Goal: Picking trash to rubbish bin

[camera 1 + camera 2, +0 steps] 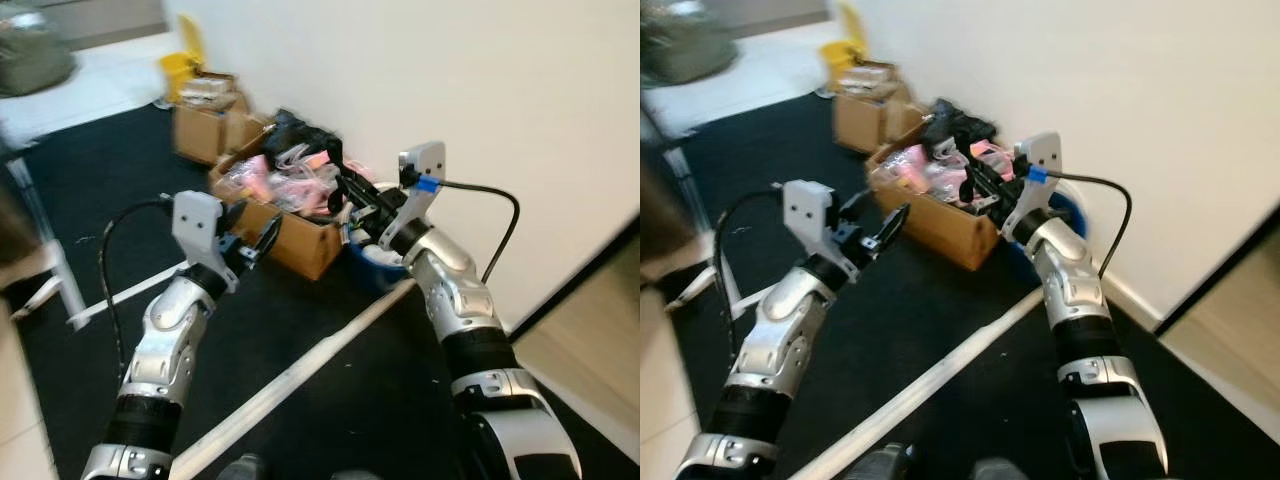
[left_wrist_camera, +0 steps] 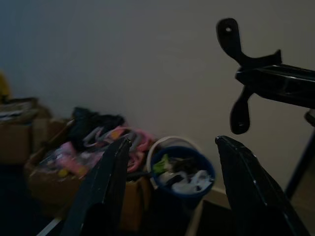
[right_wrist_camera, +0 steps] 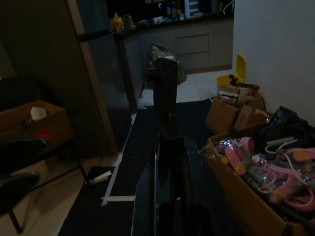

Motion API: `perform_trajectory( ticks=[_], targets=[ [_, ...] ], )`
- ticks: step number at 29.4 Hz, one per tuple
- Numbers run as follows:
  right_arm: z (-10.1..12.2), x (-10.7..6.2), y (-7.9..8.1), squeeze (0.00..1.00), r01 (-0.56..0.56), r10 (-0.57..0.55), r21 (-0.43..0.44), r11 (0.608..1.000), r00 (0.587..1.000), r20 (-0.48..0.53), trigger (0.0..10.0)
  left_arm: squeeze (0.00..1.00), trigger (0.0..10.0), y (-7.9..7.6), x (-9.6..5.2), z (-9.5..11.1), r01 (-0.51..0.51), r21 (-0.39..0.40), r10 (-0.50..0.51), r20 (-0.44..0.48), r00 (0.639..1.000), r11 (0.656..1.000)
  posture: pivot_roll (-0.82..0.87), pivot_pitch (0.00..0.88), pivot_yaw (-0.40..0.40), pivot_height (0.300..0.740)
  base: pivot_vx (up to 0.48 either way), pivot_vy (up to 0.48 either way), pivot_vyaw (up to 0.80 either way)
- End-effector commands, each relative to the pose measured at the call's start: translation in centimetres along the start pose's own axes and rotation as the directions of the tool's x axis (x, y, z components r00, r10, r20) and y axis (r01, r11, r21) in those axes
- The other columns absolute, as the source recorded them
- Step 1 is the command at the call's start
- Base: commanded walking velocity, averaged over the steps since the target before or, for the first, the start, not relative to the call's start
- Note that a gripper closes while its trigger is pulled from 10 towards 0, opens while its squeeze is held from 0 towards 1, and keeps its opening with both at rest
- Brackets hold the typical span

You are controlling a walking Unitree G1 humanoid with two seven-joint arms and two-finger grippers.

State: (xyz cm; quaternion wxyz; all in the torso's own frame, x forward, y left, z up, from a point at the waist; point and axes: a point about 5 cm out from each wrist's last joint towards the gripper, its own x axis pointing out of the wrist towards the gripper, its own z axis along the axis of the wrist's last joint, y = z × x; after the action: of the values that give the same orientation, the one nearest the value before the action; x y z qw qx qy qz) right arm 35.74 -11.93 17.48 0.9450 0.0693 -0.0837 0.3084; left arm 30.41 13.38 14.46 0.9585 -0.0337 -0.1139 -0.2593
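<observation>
1. Head stereo pair: looks forward and down along both arms; both eyes share the cardboard box [image 1: 290, 215] and blue bin [image 1: 375, 262] at the wall's foot.
2. Left wrist camera: faces the wall between its fingers [image 2: 106, 187], near the same bin [image 2: 183, 169] and box.
3. Right wrist camera: faces away along the wall toward a kitchen counter [image 3: 182, 37]; shares the box [image 3: 256, 196].

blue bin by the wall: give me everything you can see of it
The round blue rubbish bin looks like plastic, with a pale liner or rim arching behind its opening. It stands upright on the dark floor against the white wall, close beside the open brown cardboard box of pink items; whether they touch is unclear. It already holds crumpled white and green scraps. In the head views the right gripper and forearm cover most of it, leaving part of its blue side showing.
</observation>
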Motion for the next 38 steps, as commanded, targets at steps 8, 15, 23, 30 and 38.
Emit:
perform_trajectory(
  ticks=[8, 15, 23, 30, 38],
  targets=[
    [-0.1, -0.1, -0.2, 0.00, 0.006, -0.006, -0.001, 1.000, 1.000, -0.007, 10.0, 0.00, 10.0, -0.1, -0.1, -0.2, -0.015, -0.009, 0.015, -0.005, 1.000, 1.000, -0.08, 0.000, -0.034, 0.740, 0.000, 0.000, 0.76],
    [0.0, -0.1, -0.4, 0.00, 0.034, -0.034, 0.012, 0.999, 0.999, 0.006, 10.0, 0.00, 10.0, -0.1, -0.1, -0.2, -0.018, -0.011, 0.018, -0.006, 1.000, 1.000, -0.08, 0.000, -0.033, 0.740, 0.000, 0.000, 0.76],
    [0.5, -0.1, -1.1, 0.00, 0.104, -0.108, 0.072, 0.992, 0.993, 0.053, 10.0, 0.00, 10.0, -0.1, -0.3, -0.4, -0.012, -0.014, 0.011, -0.021, 1.000, 1.000, -0.08, 0.000, -0.033, 0.740, 0.000, 0.000, 0.76],
    [0.9, 0.1, -1.5, 0.00, 0.136, -0.146, 0.131, 0.982, 0.986, 0.078, 10.0, 0.00, 10.0, -0.4, -0.9, -0.7, 0.009, -0.042, -0.011, -0.044, 0.999, 0.999, -0.08, 0.000, -0.031, 0.740, 0.000, 0.000, 0.76],
    [0.8, 0.1, -1.5, 0.00, 0.138, -0.149, 0.131, 0.982, 0.986, 0.077, 10.0, 0.00, 10.0, -1.1, -1.8, -0.6, 0.053, -0.118, -0.058, -0.044, 0.997, 0.992, -0.08, 0.000, -0.035, 0.740, 0.000, 0.000, 0.75]
  ],
)
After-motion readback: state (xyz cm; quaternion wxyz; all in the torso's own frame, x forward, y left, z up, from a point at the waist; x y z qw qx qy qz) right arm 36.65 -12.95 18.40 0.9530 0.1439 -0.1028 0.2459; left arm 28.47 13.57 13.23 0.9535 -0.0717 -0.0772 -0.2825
